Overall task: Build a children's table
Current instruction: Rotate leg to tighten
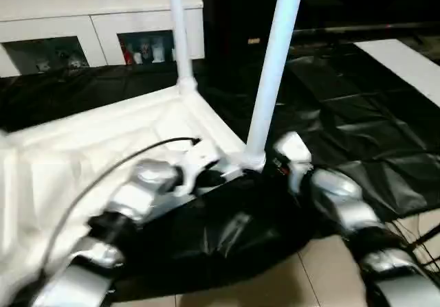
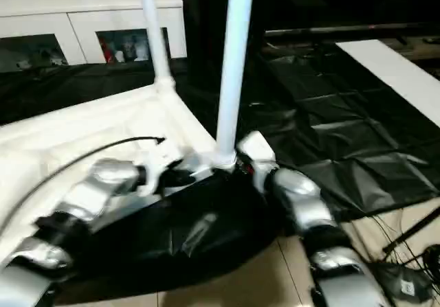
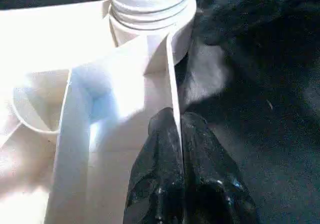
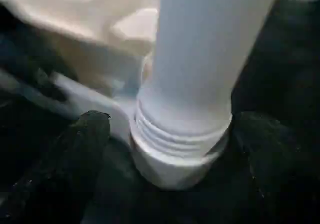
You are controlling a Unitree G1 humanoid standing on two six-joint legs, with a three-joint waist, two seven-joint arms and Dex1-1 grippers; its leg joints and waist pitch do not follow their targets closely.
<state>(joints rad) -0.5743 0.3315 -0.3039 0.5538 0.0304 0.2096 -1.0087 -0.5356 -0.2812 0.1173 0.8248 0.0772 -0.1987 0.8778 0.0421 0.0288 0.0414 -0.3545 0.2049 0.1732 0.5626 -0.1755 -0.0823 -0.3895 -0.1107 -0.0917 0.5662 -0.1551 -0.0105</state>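
The children's table lies upside down: its white top [image 1: 82, 149] rests on the black-draped work table. Two white legs stand upright in corner sockets, the near leg [image 1: 271, 66] and the far leg [image 1: 179, 25]. My left gripper [image 3: 176, 121] is shut on the top's thin rim wall just beside the near corner socket [image 3: 150, 13]. My right gripper [image 4: 175, 129] is open around the near leg's threaded base [image 4: 185, 129]. One black finger [image 4: 82, 139] stands on each side of the base, apart from it.
A black cable [image 1: 124, 159] runs across the top toward my left wrist. A white cabinet [image 1: 96, 18] stands behind the work table. A white board [image 1: 405, 66] lies on the black cloth [image 1: 344, 115] at the right. Tiled floor [image 1: 323, 273] and cables [image 2: 412, 252] lie below.
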